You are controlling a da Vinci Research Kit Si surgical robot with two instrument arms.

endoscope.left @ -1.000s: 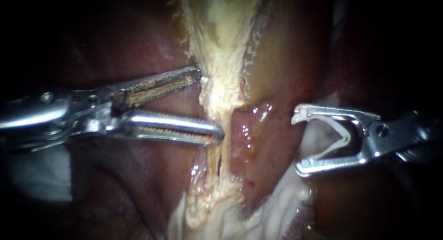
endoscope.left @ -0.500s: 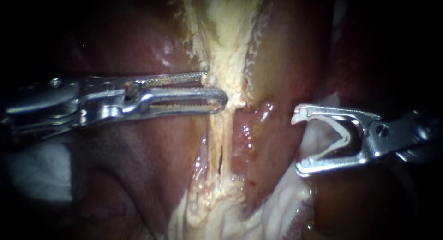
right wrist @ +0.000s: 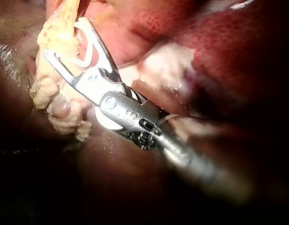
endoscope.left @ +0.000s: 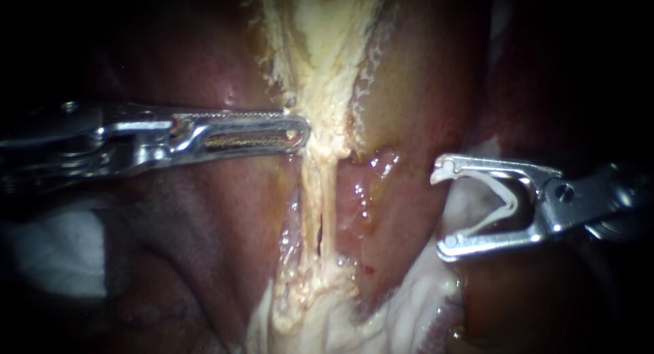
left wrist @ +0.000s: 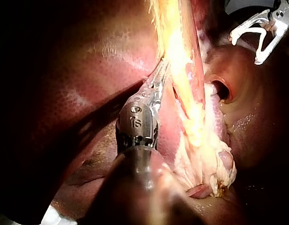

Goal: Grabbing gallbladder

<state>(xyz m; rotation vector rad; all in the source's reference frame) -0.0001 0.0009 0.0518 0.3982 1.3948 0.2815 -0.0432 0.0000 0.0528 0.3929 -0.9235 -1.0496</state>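
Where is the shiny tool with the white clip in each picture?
Endoscope view: the right instrument comes in from the right, its white clip facing the pale tissue.
Left wrist view: the right instrument sits far ahead of the left instrument, beyond the pale tissue.
Right wrist view: this camera's own instrument, pale tissue just past its pincer.
Shared landmark: the pale tissue, gripped by the left instrument.

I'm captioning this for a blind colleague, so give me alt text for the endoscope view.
The left instrument comes in from the left, its pincer shut on the edge of a pale strand of tissue. Off to the right, clear of the strand, the right instrument carries a white clip in its wide-spread pincer.
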